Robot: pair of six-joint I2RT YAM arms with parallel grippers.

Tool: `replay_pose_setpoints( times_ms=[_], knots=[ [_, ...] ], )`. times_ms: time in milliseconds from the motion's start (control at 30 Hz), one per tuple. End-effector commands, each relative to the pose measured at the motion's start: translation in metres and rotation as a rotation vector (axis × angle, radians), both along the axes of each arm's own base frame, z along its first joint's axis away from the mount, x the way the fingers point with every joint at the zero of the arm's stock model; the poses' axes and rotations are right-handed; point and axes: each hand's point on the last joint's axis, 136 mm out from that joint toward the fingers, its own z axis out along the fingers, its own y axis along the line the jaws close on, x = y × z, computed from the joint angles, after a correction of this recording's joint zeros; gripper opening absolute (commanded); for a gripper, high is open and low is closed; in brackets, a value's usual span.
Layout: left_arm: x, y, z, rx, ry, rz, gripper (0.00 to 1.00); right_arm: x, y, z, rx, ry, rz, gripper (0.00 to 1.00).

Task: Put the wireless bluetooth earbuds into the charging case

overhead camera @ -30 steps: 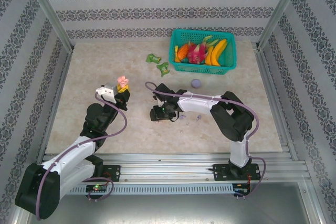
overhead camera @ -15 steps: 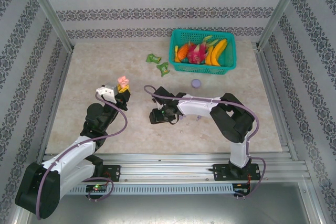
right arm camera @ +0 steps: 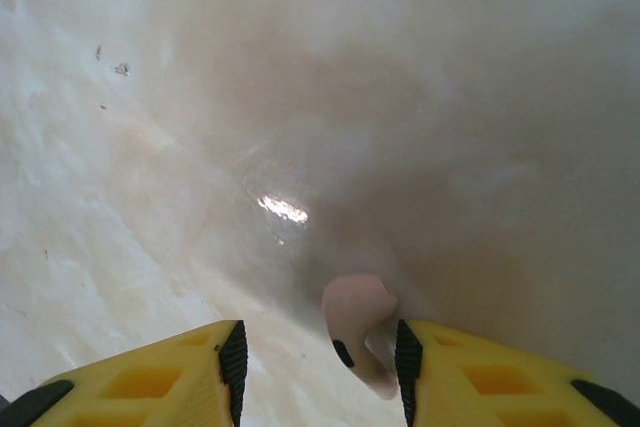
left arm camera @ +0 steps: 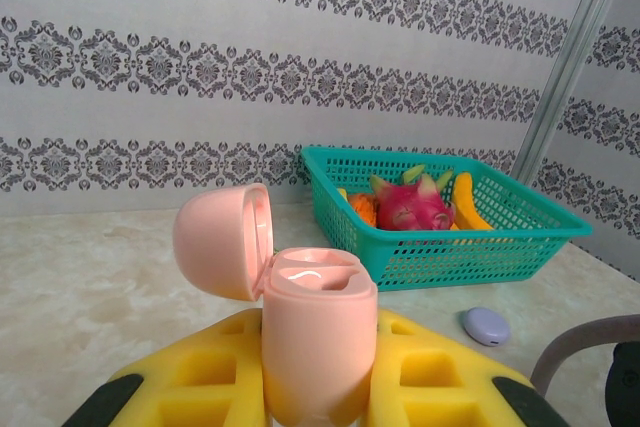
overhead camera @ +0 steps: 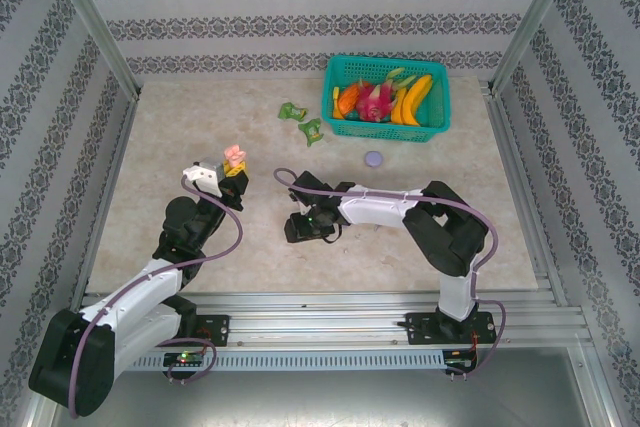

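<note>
Straddling pink earbud (right arm camera: 358, 325) off-centre, half-open right gripper (right arm camera: 320, 359) may flick it closing; left gripper (left arm camera: 320, 387) clamps charging case (left arm camera: 318, 332).

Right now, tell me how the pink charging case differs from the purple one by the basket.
Colour: the pink charging case is pale pink, the purple case pale lilac.
Lid: the pink charging case has its lid flipped open; the purple case looks shut.
Pose: the pink charging case stands upright, clamped in the left gripper; the purple case lies flat on the table, untouched.
Both are small, rounded, pastel shells.
</note>
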Motion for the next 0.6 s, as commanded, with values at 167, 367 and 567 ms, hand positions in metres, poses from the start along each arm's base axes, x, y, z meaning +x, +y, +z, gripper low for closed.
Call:
replay_pose_setpoints(
  times_ms=[167,367,567],
  knots=[
    [0.0,0.002,0.021,-0.037,-0.066,-0.005,0.0,0.005,-0.026,0.028,-0.1,-0.112,-0.033,0.53],
    [-0.001,0.001,0.024,-0.038,-0.077,-0.005,0.0,0.024,-0.044,0.063,-0.174,-0.256,-0.032,0.72],
    [-0.001,0.002,0.029,-0.039,-0.086,-0.003,0.0,0.043,-0.065,0.099,-0.258,-0.415,-0.047,0.98]
  ],
)
